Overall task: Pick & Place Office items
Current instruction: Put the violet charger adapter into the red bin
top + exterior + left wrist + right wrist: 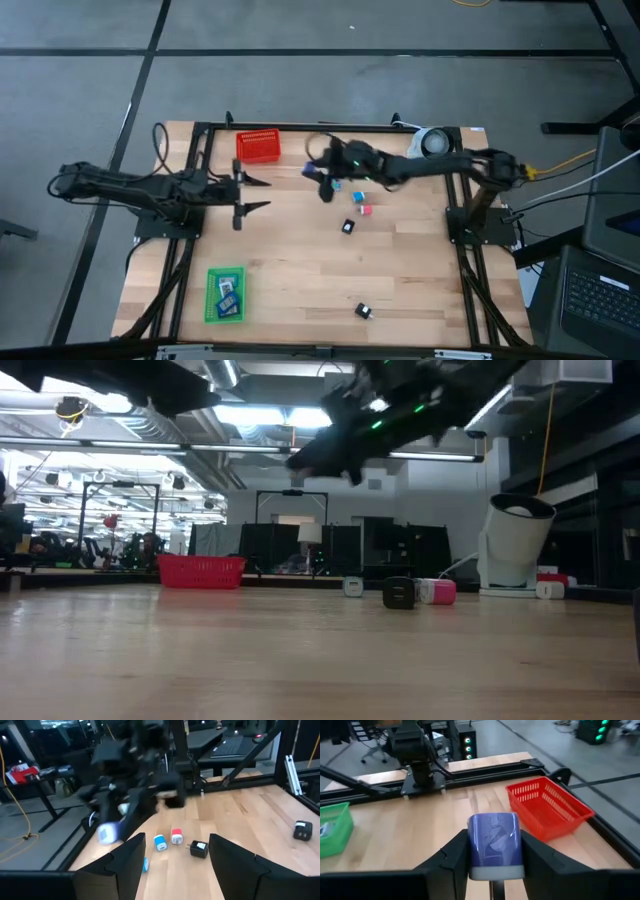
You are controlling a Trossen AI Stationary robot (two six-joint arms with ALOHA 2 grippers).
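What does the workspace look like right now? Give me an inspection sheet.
Surface: wooden table, no spills seen.
Job's things: purple-blue piece held in the right hand; blue, pink and black pieces mid-table; another black piece near the front edge.
Clutter: red mesh basket, green tray, white canister.
Hands: right hand shut on the piece; left hand open, empty.
Cables: yellow cable.
Surroundings: laptop.

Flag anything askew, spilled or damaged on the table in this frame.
Nothing stands out. Small office items lie loose on the table, apparently waiting to be sorted. The red basket and green tray sit flat. The right gripper holds a purple piece squarely.
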